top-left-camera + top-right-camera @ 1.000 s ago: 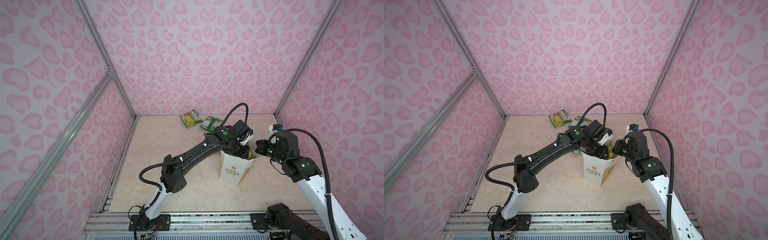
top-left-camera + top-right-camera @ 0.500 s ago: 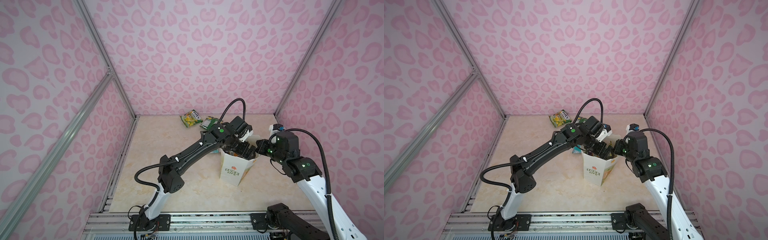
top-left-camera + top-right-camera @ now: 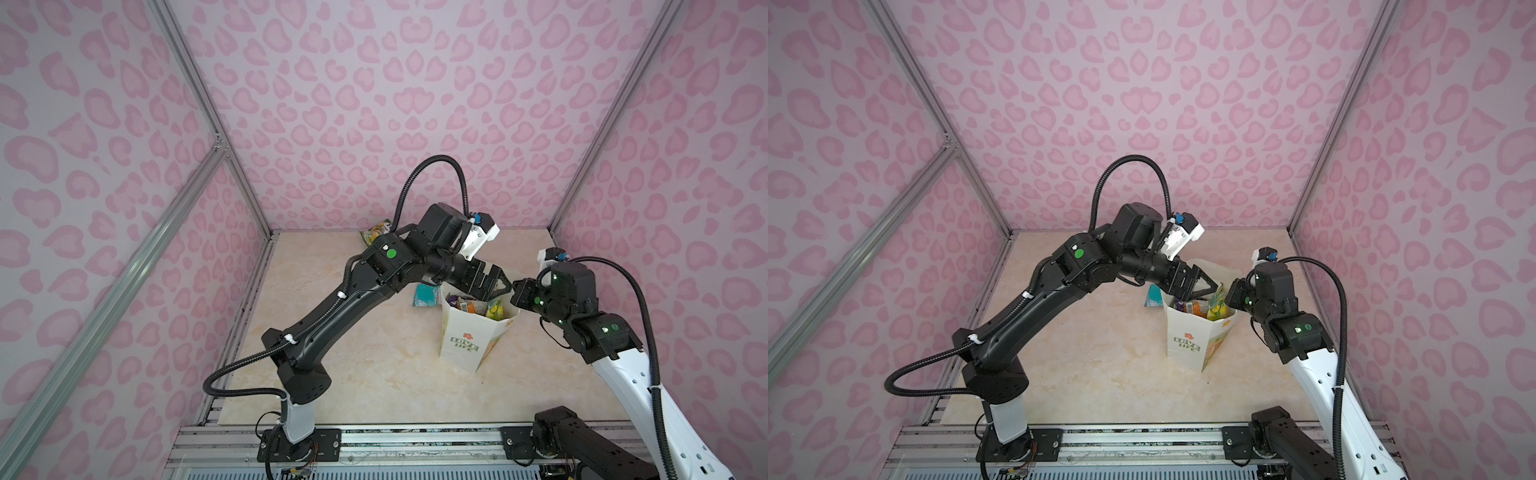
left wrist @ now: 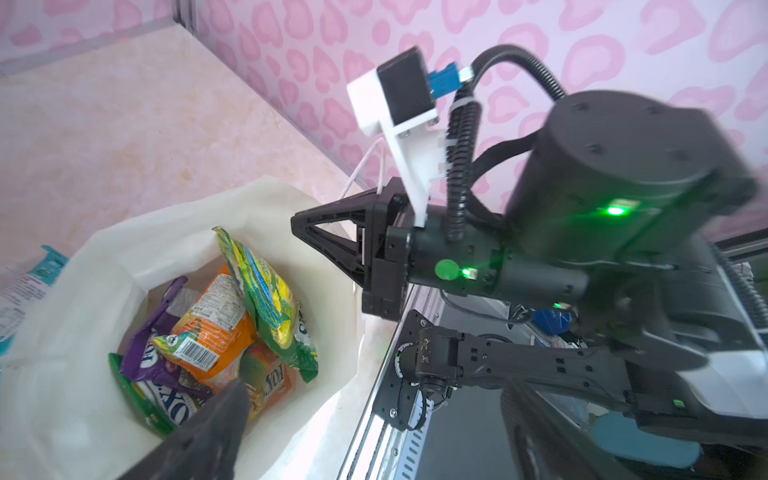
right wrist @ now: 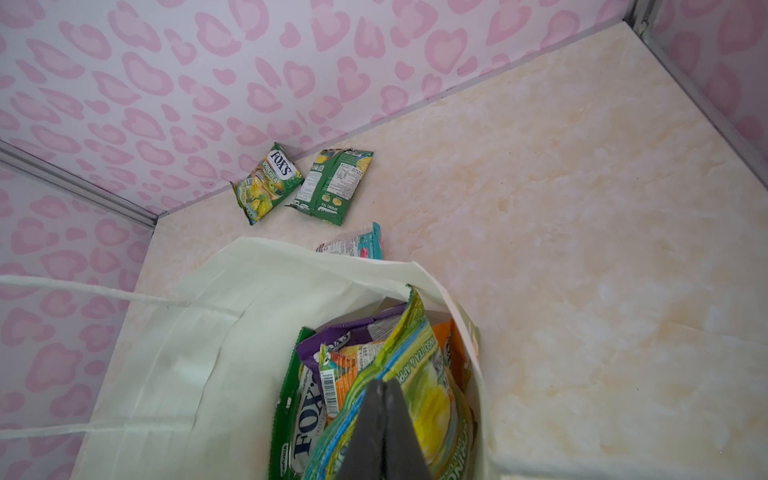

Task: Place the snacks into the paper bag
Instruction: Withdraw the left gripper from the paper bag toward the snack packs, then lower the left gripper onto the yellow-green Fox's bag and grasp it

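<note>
The black two-fingered left hand [image 3: 491, 288] hangs spread wide above the mouth of the tall white paper bag [image 3: 460, 345]. It holds nothing and touches nothing that I can make out. The black right hand [image 4: 301, 221] has its fingers pressed together at the bag's right rim. Whether paper is pinched between them cannot be told.

There are two arms and one bag. The bag stands upright, right of centre in both top views, its green "LOVE LIFE" print turned toward the lower edge of the frame.

At least four glossy snack packets sit in it:
- one green-yellow packet [image 4: 266, 299]
- one orange packet with a barcode [image 4: 208, 328]
- one purple packet [image 4: 143, 353]
- one dark green-and-white packet [image 4: 160, 401]

An orange-pink patch beneath them may be a fifth.

Three packets lie out on the bench. One teal-and-white packet [image 3: 428, 296] is just beside the bag on its left. Near the back wall, one green-yellow "FOX'S" packet [image 5: 268, 183] lies just beside one green packet lying label side up [image 5: 332, 183].

Pink heart-blotch walls with aluminium posts enclose the beige marbled bench [image 3: 365, 374].
</note>
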Robot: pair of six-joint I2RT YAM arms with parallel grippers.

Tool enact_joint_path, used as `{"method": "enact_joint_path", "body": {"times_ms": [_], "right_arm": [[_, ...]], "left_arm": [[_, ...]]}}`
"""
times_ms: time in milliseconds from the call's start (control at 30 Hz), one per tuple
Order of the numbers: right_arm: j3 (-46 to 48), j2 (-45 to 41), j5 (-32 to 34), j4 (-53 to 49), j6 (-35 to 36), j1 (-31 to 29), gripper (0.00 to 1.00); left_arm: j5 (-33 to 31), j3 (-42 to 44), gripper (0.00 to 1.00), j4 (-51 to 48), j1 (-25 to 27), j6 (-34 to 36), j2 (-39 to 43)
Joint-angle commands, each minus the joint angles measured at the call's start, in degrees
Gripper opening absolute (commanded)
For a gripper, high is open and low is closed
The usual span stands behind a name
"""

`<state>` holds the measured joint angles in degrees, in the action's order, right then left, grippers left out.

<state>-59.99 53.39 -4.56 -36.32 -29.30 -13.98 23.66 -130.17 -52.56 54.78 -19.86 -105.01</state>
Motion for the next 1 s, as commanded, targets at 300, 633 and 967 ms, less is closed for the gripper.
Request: {"method": "enact_joint_path", "body": {"times_ms": [300,633,967], "right_arm": [[0.24,0.08,-0.10,1.42,0.49,0.00,0.00],[1.73,0.01,-2.48,4.29,0.18,0.09,0.00],[2.56,-0.03,-5.64,5.86,-0.44,0.00,0.00]], "left_arm": [[-11.64,29.50,0.97,17.40,-4.84,-1.77,27.22],[-20.55,52.62,0.97,18.96,-16.49,-7.85,47.49],[-8.72,64.16,0.97,23.62,-28.32,-13.81,47.04]]}}
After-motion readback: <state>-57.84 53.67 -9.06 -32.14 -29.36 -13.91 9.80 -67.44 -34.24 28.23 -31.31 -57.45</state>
